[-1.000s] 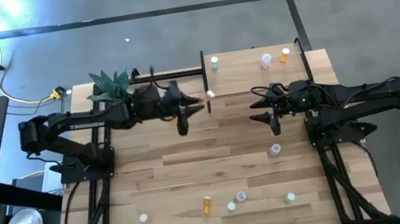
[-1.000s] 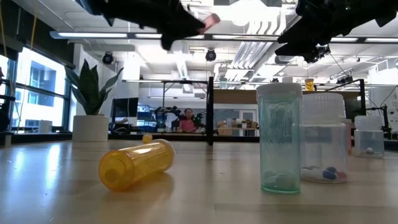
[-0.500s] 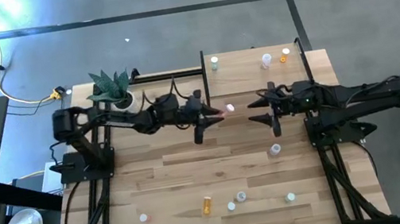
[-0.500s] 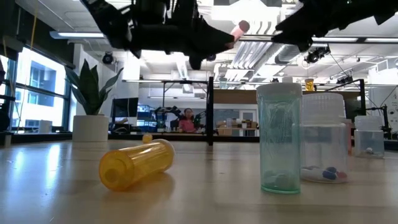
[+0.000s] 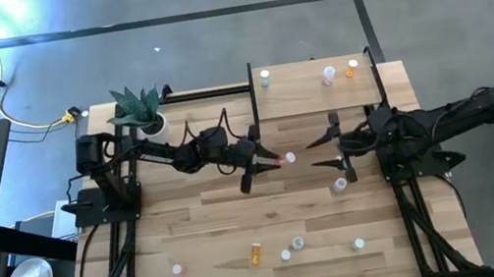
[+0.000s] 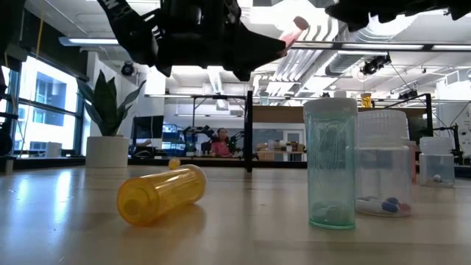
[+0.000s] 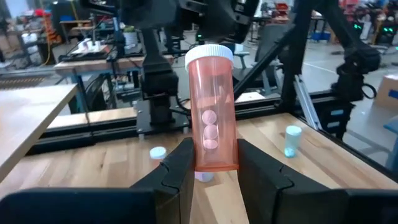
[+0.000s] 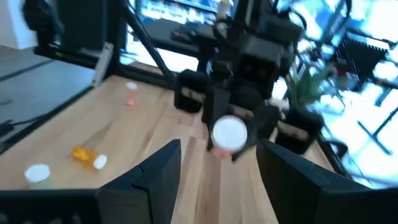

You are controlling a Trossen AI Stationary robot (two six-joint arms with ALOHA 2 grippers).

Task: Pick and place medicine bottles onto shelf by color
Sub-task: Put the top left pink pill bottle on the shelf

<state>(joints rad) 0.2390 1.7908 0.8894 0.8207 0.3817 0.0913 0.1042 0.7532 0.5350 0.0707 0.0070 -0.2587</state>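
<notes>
Surface: planked table; shelf at far right corner
Left gripper: mid-table, clamped on pink bottle, cap toward right arm
Right gripper: fingers spread, empty, facing bottle

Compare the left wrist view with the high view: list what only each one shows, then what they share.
Only the left wrist view shows the round pills inside the pink bottle and its white cap seen from the side.

Only the high view shows the three bottles on the shelf, the plant, and the orange bottle lying near the table's front edge.

Both show the left gripper shut on the pink bottle, and the right gripper facing it, open.
</notes>
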